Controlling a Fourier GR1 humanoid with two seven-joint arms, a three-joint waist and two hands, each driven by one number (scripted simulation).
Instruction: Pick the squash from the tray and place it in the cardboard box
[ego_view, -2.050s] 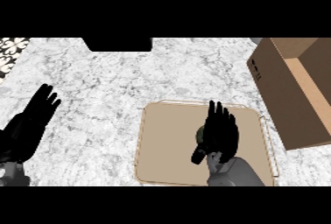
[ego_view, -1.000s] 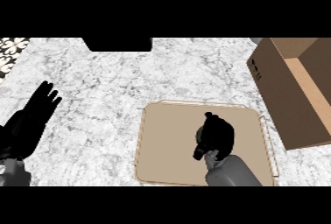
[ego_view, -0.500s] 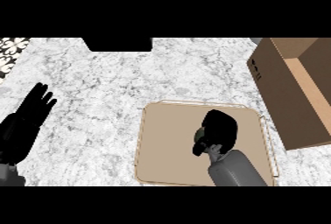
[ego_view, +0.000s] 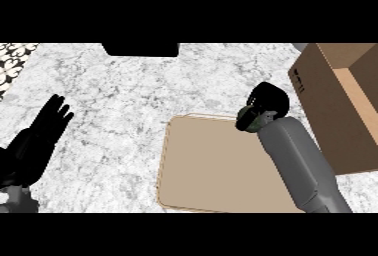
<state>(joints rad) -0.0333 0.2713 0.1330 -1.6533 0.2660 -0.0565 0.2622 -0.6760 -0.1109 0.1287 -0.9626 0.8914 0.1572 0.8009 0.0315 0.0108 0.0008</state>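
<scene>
Motion first: half a second back the right hand (ego_view: 264, 102) was sitting over the middle of the tray (ego_view: 210, 172). Now we are seeing it above the tray's far edge, near the right corner and closer to the cardboard box (ego_view: 317, 112). Its grey forearm is stretching across the tray's right side. The fingers are curling inward around the squash (ego_view: 253, 121), which is showing only as a dull green sliver under the black fingers. So the squash is off the tray's surface and in the right hand, beside the box's near wall and not yet inside it.

The left hand (ego_view: 35, 145) is resting where it was, at the view's left edge over the table (ego_view: 125, 90), with its fingers straight and spread and nothing in it. The tray and the box are lying in the same places as before.

Counting, we are finding two hands, one tray, one cardboard box with its top open, and one squash. We are also noting one black shape (ego_view: 140, 49) at the table's far edge and one patterned patch (ego_view: 15, 52) in the far left corner.

For writing, we are making out only a few dark marks on the box's outer wall, too small to read.
</scene>
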